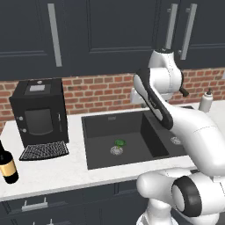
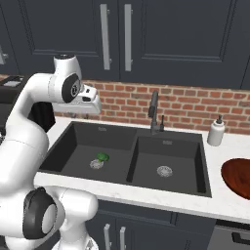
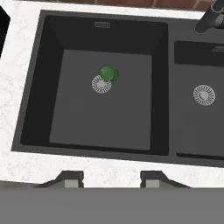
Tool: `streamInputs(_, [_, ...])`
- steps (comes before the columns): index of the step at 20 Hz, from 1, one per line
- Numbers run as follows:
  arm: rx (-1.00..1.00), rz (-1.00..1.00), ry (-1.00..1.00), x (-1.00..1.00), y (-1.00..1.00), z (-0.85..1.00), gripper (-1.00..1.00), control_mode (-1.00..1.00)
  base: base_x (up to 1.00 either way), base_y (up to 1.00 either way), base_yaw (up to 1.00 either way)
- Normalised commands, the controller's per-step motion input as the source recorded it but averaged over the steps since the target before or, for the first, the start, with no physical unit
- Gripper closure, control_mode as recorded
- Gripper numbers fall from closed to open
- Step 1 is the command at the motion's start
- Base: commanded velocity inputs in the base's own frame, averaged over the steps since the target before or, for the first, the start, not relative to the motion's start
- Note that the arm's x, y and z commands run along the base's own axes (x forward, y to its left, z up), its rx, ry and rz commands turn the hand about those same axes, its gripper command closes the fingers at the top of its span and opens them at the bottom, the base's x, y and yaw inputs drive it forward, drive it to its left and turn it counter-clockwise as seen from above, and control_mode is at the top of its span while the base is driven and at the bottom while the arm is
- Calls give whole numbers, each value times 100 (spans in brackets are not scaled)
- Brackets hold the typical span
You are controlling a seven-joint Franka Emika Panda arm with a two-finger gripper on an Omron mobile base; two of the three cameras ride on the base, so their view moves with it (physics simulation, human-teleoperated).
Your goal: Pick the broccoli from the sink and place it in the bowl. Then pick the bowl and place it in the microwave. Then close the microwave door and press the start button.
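Behind your arm the sink's right basin is partly hidden, bowl cut off at the frame edge, broccoli by the left drain, gripper parted, empty, white counter, brick wall.

The reddish-brown bowl on the counter is cut off by the right base view's right edge. A wine bottle is clipped at the left base view's left edge, where the robot's arm hides much of the sink's right basin. The faucet is cropped at the hand view's top corner.
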Motion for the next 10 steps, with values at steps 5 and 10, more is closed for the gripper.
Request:
streamInputs(5, [0, 0, -5, -23, 0, 0, -100, -100, 0, 0, 0])
streamInputs(10, [0, 0, -9, -91, 0, -2, -100, -100, 0, 0, 0])
